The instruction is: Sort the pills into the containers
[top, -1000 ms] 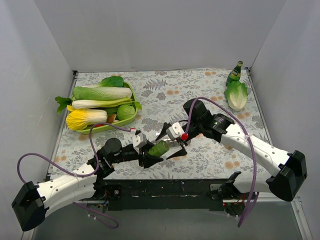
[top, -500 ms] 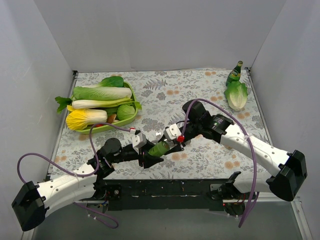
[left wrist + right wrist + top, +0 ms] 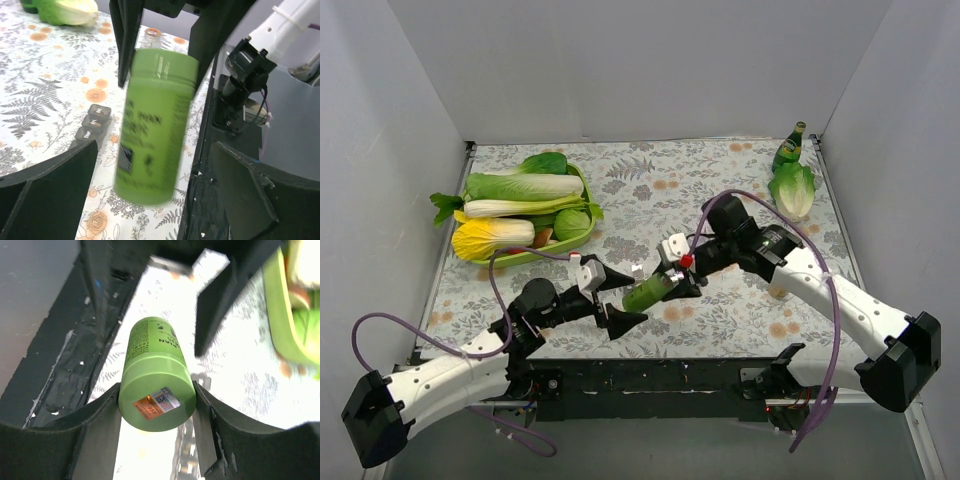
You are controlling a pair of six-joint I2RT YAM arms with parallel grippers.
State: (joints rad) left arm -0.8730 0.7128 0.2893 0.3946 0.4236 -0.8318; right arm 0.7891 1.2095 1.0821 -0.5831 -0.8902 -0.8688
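Note:
A green pill bottle [image 3: 646, 293] with a printed label is held level above the table's near middle. My right gripper [image 3: 676, 283] is shut on its lid end; the right wrist view shows the bottle's lid [image 3: 157, 401] squeezed between both fingers [image 3: 97, 440]. My left gripper [image 3: 619, 298] is open, its jaws spread wide on either side of the bottle's other end without touching it [image 3: 155, 125]. The grey strip of small lidded containers [image 3: 92, 128] lies on the table under the bottle. It is hidden in the top view. No loose pills show.
A green tray [image 3: 582, 190] of cabbages and other vegetables sits at the far left. A green glass bottle [image 3: 788, 147] and a cabbage [image 3: 793, 190] stand at the far right corner. The table's black front edge [image 3: 220, 150] is just beside the bottle.
My right gripper closed on the green pill bottle. My left gripper then let go of it and opened wide. The bottle moved slightly right.

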